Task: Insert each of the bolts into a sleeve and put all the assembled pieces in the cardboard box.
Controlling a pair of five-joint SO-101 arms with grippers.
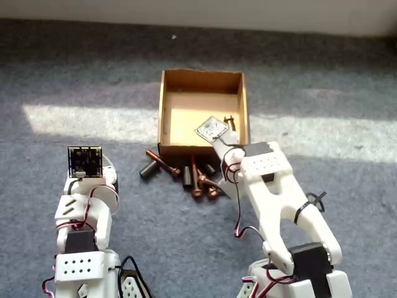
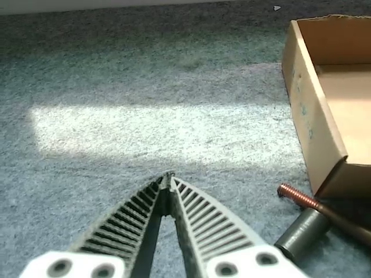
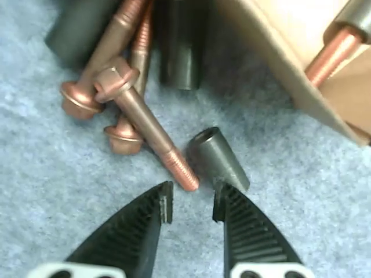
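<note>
1. The right gripper [image 3: 191, 200] is held open, nothing between its ribbed black fingers, just in front of the open brown cardboard box [image 3: 272, 63]. A pick from the heap is judged to be lined up.
2. Just past its tips, outside the box's front wall, the threaded end of a long copper-coloured flanged bolt [image 3: 139, 116] is seen close by the mouth of a dark grey tapered metal sleeve [image 3: 217, 156]. Whether the two touch cannot be told.
3. Nearer the box, two more copper bolts [image 3: 81, 98] are crossed under the first. Dark sleeves [image 3: 179, 46] are laid against the front wall, their far ends cut off.
4. Inside the box, by its front corner, a copper shank entering a grey sleeve [image 3: 333, 49] is taken for an assembled piece, though most of it is cut off.
5. The left gripper [image 2: 169, 179] is kept closed and empty above the grey carpet [image 2: 145, 75], well off the box's left side. It is probably parked there until a sleeve must be steadied.
6. From the high view the heap in front of the box is partly covered by the right arm [image 1: 273, 186], so its pieces cannot be counted.
</note>
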